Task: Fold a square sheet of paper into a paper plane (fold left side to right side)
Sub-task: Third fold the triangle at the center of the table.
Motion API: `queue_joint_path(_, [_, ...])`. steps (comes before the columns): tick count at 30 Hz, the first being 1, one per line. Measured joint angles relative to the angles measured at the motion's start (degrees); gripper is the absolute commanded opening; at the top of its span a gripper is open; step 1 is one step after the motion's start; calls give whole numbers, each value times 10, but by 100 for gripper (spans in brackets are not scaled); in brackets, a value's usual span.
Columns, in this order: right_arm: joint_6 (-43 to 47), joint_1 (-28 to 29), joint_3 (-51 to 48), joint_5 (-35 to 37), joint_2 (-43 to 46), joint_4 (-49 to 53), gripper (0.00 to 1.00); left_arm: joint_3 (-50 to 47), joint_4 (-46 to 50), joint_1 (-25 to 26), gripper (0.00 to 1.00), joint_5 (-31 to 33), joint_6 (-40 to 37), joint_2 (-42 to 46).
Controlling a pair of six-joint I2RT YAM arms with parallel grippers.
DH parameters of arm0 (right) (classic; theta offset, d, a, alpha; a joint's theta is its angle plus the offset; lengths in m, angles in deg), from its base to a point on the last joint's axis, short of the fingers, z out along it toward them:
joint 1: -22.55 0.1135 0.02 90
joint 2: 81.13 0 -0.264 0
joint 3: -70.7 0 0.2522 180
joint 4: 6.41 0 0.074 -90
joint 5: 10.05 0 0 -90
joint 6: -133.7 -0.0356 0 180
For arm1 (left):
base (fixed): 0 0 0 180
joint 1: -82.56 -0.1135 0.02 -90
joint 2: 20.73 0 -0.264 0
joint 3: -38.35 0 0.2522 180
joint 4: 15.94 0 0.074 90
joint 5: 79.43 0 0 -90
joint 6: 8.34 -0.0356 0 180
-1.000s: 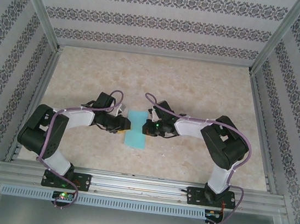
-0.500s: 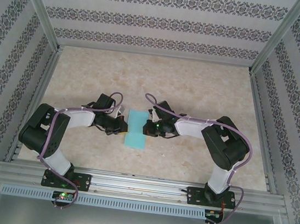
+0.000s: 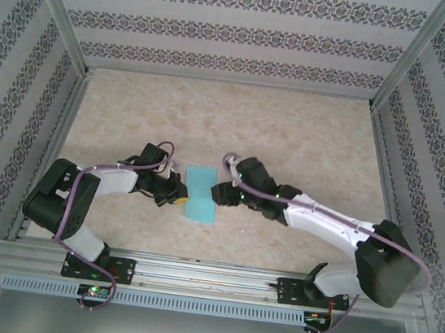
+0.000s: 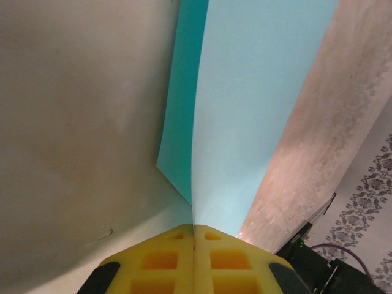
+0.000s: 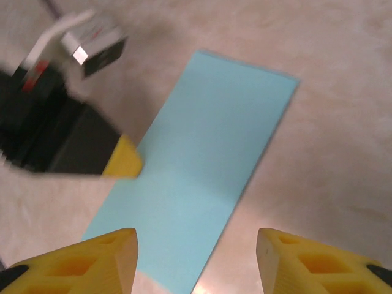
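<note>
The square sheet of paper (image 3: 201, 194) lies folded into a long turquoise rectangle on the table between the two arms. My left gripper (image 3: 177, 197) is shut at its left long edge. In the left wrist view the yellow fingertips (image 4: 220, 251) are pressed together and the paper's (image 4: 257, 110) edge runs into their seam. My right gripper (image 3: 220, 192) is just right of the sheet. In the right wrist view it (image 5: 196, 260) stands open above the near end of the paper (image 5: 202, 165), holding nothing. The paper plane is out of view.
The beige marbled tabletop (image 3: 291, 143) stretches behind and to both sides of the sheet. Patterned walls with metal posts (image 3: 58, 13) enclose it. An aluminium rail (image 3: 208, 275) carries both arm bases at the near edge.
The left gripper has closed at the sheet's left edge. The right gripper has opened, and the right arm has lifted it, its elbow swinging to the right.
</note>
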Motion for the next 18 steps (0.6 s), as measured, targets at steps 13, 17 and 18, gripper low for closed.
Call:
queue_joint_path(13, [160,239,-21,210,-93,-37,65,-1,-7,1,0,-10,29,0])
queue_joint_path(17, [184,241,17,235,-150,-39,65,-1,-7,3,0,-12,30,0])
queue_joint_path(18, [188,241,28,240,-160,-41,65,-1,-7,3,0,-12,30,0])
